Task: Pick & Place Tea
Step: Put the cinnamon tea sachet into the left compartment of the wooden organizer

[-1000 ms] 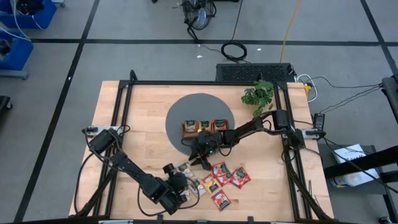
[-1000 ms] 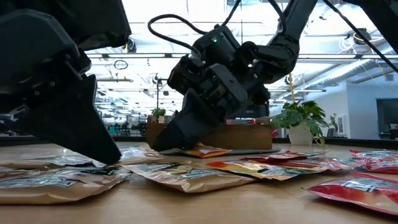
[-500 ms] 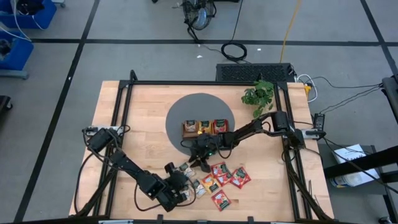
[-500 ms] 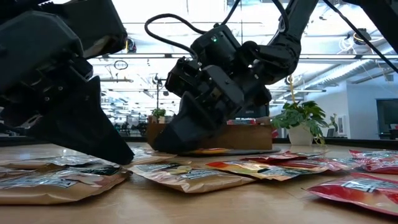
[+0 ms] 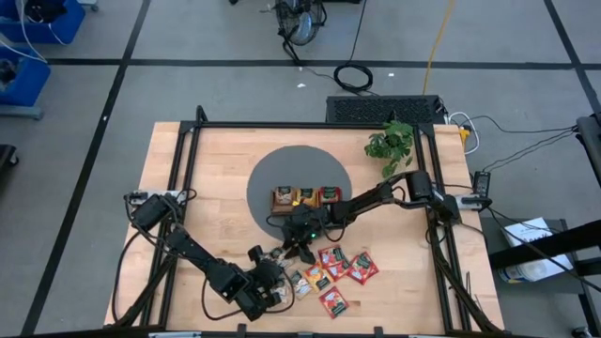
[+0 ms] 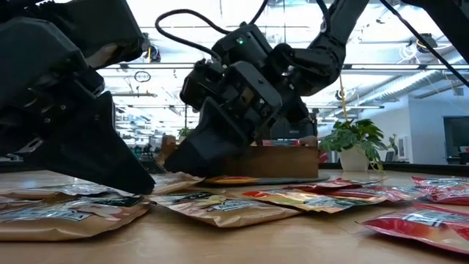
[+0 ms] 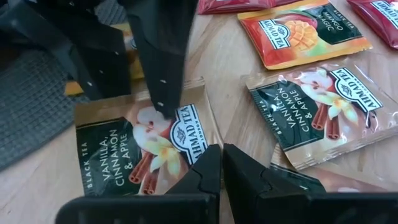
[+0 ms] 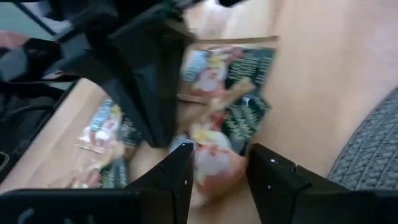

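Several tea sachets [image 5: 331,270] lie flat on the wood near the table's near edge, red, orange and dark green. One green-and-tan vanilla sachet [image 7: 121,149] lies between the two grippers. My right gripper [image 5: 299,246] is open and comes down on it from the far side; the sachet [image 8: 214,152] shows between its fingers. My left gripper [image 7: 221,149] is shut, its tips at that sachet's near corner. In the low view the left gripper [image 6: 139,183] stands left of the right gripper [image 6: 176,163]. My right gripper has one fingertip [image 7: 161,111] set on the vanilla sachet's printed face, near its middle, slanting down from the far side. The other finger [image 7: 98,68] stands by the sachet's far edge. The sachet lies flat on the wood. My left gripper has its shut tips at the sachet's near corner [image 7: 200,138], coming low from the near side. Whether they press it or only stand over it, I cannot tell.
A wooden three-compartment tray [image 5: 305,197] with sachets in it sits on a round grey mat [image 5: 272,174] just beyond the grippers. A potted plant [image 5: 390,143] stands at the far right. Bare wood lies to the table's left [image 5: 197,188].
My right gripper has moved a little toward the table's left and near edge, closer to my left gripper, staying low over the sachets.
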